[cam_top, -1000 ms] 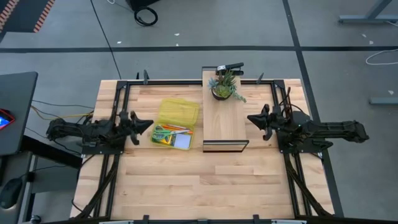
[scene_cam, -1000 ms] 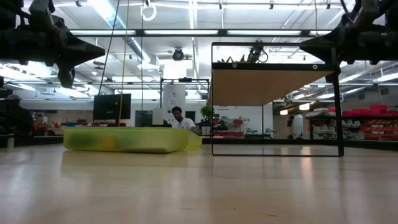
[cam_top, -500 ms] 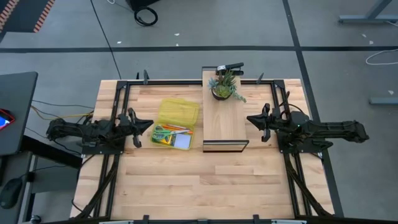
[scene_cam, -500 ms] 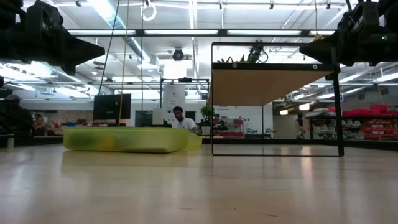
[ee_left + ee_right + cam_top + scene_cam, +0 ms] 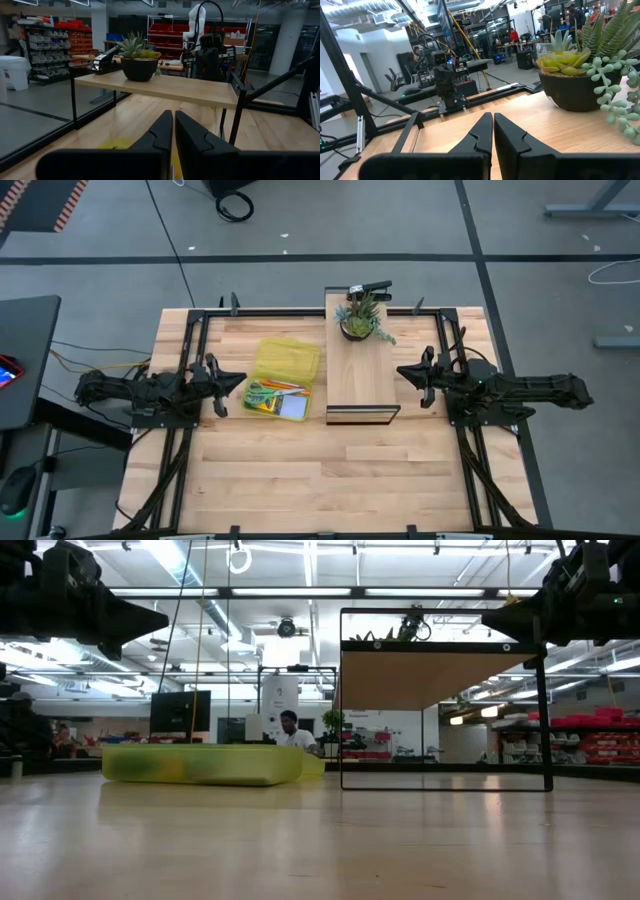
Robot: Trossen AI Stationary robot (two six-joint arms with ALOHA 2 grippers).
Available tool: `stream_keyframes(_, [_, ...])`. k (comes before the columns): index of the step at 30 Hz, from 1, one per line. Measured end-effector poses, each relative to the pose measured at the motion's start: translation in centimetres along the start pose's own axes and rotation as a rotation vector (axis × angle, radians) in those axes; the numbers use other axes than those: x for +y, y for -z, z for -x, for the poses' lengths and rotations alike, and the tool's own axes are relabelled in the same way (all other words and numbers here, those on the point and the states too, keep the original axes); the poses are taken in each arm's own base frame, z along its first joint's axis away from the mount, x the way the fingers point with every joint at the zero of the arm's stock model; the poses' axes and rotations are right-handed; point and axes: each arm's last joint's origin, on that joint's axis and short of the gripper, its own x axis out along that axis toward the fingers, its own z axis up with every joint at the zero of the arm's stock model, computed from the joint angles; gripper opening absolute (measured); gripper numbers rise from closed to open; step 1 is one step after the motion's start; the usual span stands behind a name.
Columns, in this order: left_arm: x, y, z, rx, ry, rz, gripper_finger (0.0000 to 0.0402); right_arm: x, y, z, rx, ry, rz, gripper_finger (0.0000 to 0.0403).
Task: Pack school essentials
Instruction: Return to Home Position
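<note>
Your left gripper (image 5: 173, 116) has its jaws pressed together with nothing between them, and the right gripper (image 5: 493, 117) is closed and empty too. The overhead camera shows what the wrist cameras barely catch. The school essentials (image 5: 270, 397) lie inside the open yellow case (image 5: 288, 360), just ahead of the left fingertips. They are well apart from the right fingertips, with the wooden shelf (image 5: 365, 375) and its potted plant (image 5: 358, 322) between.

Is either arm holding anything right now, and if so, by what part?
Nothing is held. The left tool and the right tool are both shut on nothing, raised at opposite sides of the table, apart from the yellow case.
</note>
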Motion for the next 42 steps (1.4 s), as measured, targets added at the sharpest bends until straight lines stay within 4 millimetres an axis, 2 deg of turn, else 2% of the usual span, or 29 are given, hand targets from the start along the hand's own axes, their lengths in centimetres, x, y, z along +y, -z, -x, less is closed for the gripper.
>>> stream_keyframes(7, [0.0,-0.01,0.0,-0.001,-0.001,0.0,0.0036,0.0,0.0,0.0,0.0,0.0,0.001,0.0023])
stream_keyframes(16, [0.0,-0.01,0.0,-0.001,-0.001,0.001,0.0023,0.0,0.0,0.0,0.0,0.0,-0.001,0.0023])
stream_keyframes(26, [0.0,-0.02,0.0,-0.002,-0.001,0.0,0.0036,0.0,0.0,0.0,0.0,0.0,-0.002,0.0023])
stream_keyframes(36, [0.0,-0.02,0.0,-0.002,-0.001,0.001,0.0023,0.0,0.0,0.0,0.0,0.0,-0.001,0.0023])
stream_keyframes(42, [0.0,-0.02,0.0,-0.002,-0.001,0.0,0.0033,0.0,0.0,0.0,0.0,0.0,-0.001,0.0023])
